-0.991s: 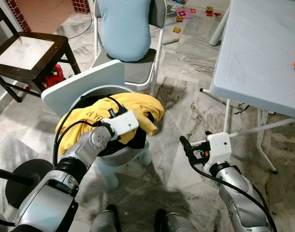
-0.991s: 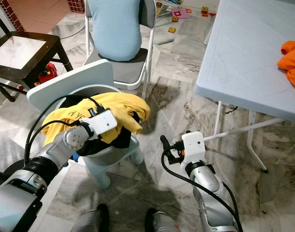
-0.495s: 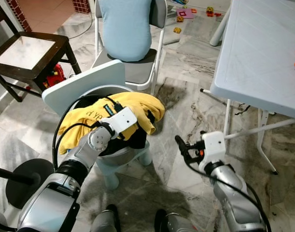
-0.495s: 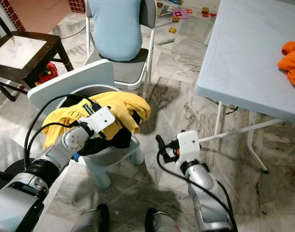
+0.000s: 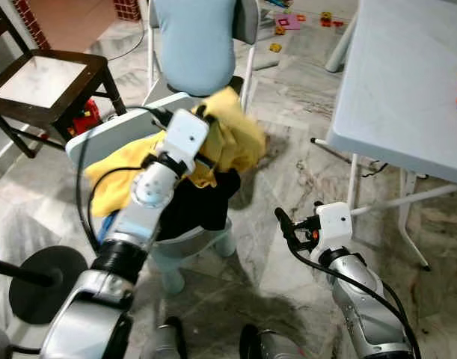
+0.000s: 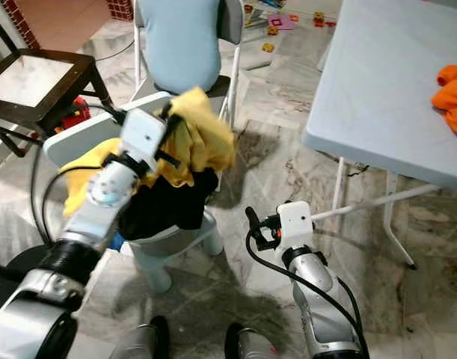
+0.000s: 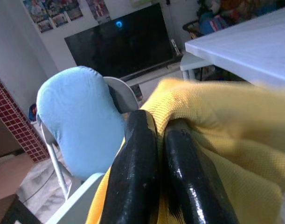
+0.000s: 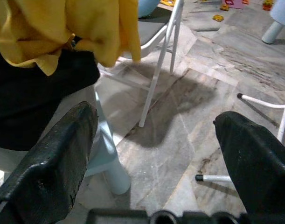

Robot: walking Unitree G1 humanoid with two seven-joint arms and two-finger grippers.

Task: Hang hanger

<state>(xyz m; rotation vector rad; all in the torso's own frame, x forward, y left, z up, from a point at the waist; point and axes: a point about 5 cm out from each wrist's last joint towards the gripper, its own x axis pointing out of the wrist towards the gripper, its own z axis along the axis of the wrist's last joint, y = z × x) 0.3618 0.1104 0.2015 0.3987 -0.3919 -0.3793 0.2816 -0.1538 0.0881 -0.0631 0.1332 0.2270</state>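
Observation:
A yellow garment (image 5: pixel 229 138) hangs lifted above a grey bin (image 5: pixel 185 239), and one end trails over the bin's left side. My left gripper (image 7: pixel 160 122) is shut on a fold of that yellow cloth, up near the folding chair's seat (image 5: pixel 213 105). A black garment (image 5: pixel 202 203) droops over the bin's front rim below it. My right gripper (image 8: pixel 155 114) is open and holds nothing, low over the floor to the right of the bin (image 6: pixel 252 218). I cannot make out a hanger.
A folding chair with a light blue cover (image 5: pixel 198 37) stands right behind the bin. A white board (image 5: pixel 101 138) leans at the bin's back. The white table (image 5: pixel 408 82) with orange cloth (image 6: pixel 452 86) fills the right. A dark wooden chair (image 5: pixel 41 78) and a black round base (image 5: pixel 45 277) are on the left.
My left gripper has risen and moved away from me with the yellow garment, pulling it up off the bin and baring the black garment. The right arm has barely shifted.

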